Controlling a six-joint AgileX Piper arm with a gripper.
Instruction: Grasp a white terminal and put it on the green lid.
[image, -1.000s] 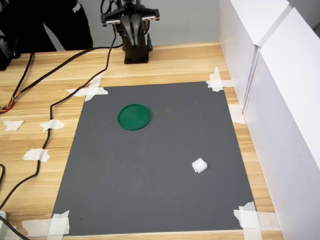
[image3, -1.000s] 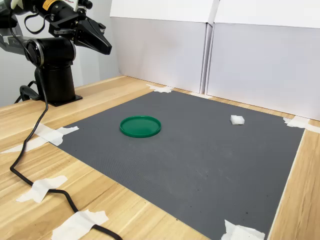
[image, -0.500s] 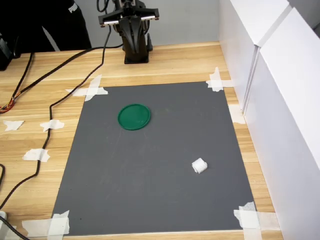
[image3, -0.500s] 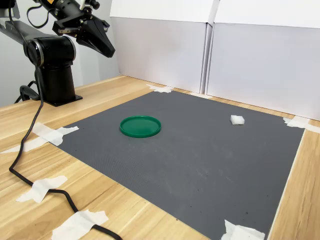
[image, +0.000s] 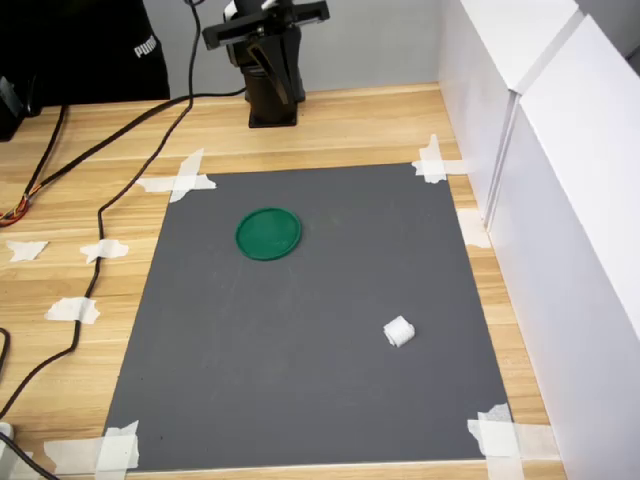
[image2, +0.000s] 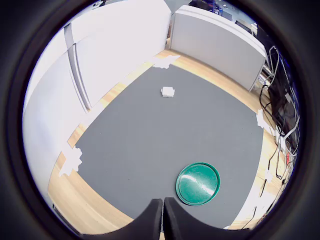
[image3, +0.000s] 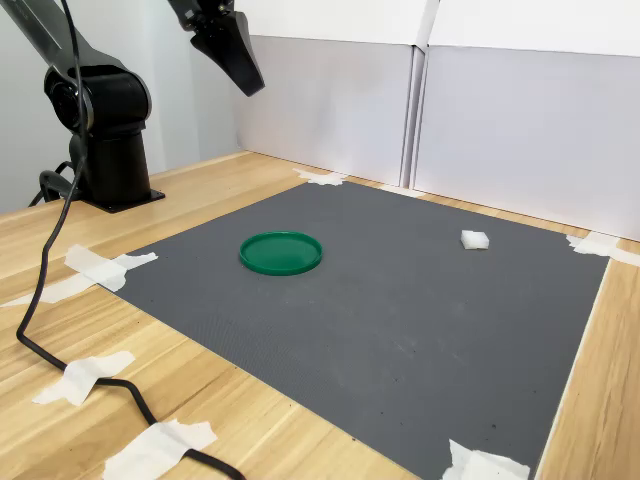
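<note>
The green lid (image: 268, 234) lies flat on the far left part of the grey mat (image: 300, 340); it also shows as the green lid (image3: 281, 252) and the green lid (image2: 198, 183). The white terminal (image: 398, 331) rests alone on the mat, near the first exterior view's right edge of it, well apart from the lid. It is also visible as the white terminal (image3: 474, 239) and the white terminal (image2: 167, 92). My gripper (image3: 250, 82) hangs high above the table's back edge near the arm base, far from both. In the wrist view my gripper (image2: 163, 220) is shut with nothing held.
White panels (image: 560, 200) wall the first exterior view's right side. The arm's black base (image3: 108, 150) stands on the wooden table behind the mat. White tape strips (image: 180, 183) hold the mat's corners. A black cable (image: 100, 220) trails across the wood. A person in black clothing (image: 80, 50) is behind the table.
The arm has turned the shut gripper, keeping it at about the same height. The lid and the terminal have not moved.
</note>
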